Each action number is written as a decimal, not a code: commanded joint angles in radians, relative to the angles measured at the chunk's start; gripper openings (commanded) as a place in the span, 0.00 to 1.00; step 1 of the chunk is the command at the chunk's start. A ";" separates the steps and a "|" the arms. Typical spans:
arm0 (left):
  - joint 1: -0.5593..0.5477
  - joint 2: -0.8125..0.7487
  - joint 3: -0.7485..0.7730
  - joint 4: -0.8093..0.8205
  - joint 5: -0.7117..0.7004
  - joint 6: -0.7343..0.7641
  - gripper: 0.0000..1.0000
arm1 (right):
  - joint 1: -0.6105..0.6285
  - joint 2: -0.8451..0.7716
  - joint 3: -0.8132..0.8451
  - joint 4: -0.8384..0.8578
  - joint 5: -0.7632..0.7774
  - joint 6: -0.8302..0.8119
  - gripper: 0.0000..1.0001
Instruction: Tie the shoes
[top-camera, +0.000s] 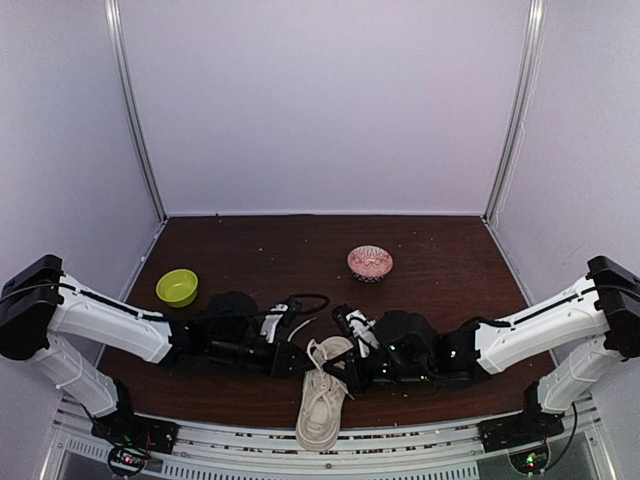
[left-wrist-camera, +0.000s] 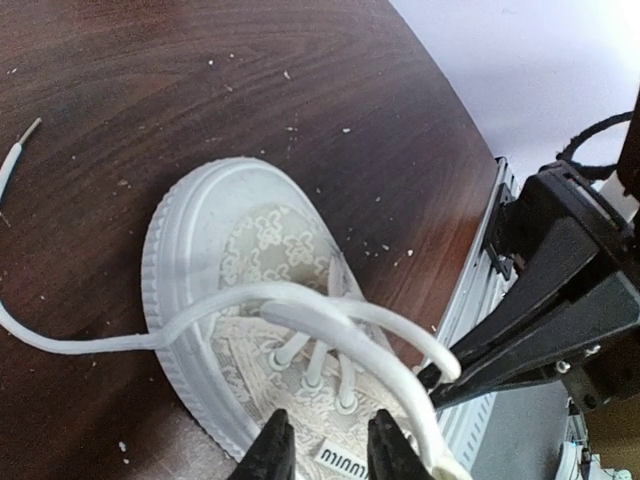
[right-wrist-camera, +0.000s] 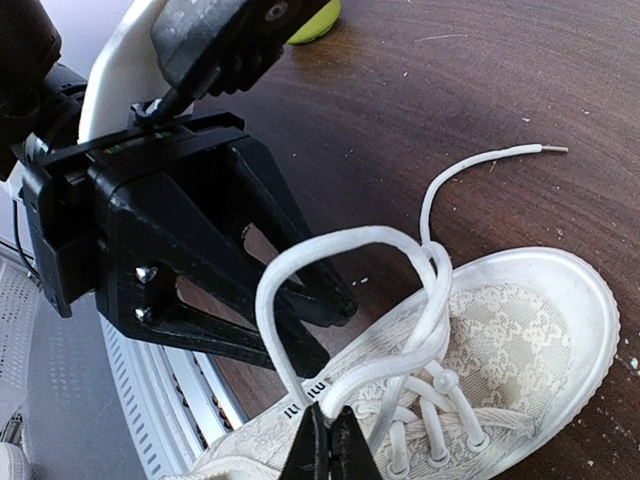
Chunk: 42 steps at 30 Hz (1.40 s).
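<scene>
Top view: shoe (top-camera: 322, 410), one, at the table's (top-camera: 450, 330) near edge, long axis near-to-far, toe pointing away. Bowls, two: green bowl (top-camera: 177, 287), red bowl (top-camera: 370, 263).
Left wrist: left gripper (left-wrist-camera: 330, 452) over the tongue, jaws apart, empty; toe upper left.
Right wrist: right gripper (right-wrist-camera: 327, 445) pinching one lace (right-wrist-camera: 300, 260) loop; toe right.

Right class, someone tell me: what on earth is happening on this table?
A robot is working on a cream sneaker at the near edge of the table. The right hand is shut on a loop of white lace. The left hand hovers open above the tongue, holding nothing. No bow is tied yet.
</scene>
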<state>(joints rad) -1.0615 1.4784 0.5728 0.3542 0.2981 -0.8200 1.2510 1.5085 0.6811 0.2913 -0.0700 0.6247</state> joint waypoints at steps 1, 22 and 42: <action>-0.001 0.005 0.025 -0.038 -0.039 0.030 0.28 | 0.003 -0.014 -0.011 0.026 0.007 0.002 0.00; 0.000 0.091 0.054 0.229 0.070 -0.032 0.31 | 0.005 0.021 -0.038 0.048 -0.044 -0.023 0.00; 0.000 0.147 0.107 0.204 0.125 -0.048 0.30 | 0.019 0.018 -0.030 0.038 -0.017 -0.057 0.00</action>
<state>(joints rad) -1.0615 1.6024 0.6518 0.5228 0.3843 -0.8543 1.2629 1.5242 0.6479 0.3187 -0.1139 0.5884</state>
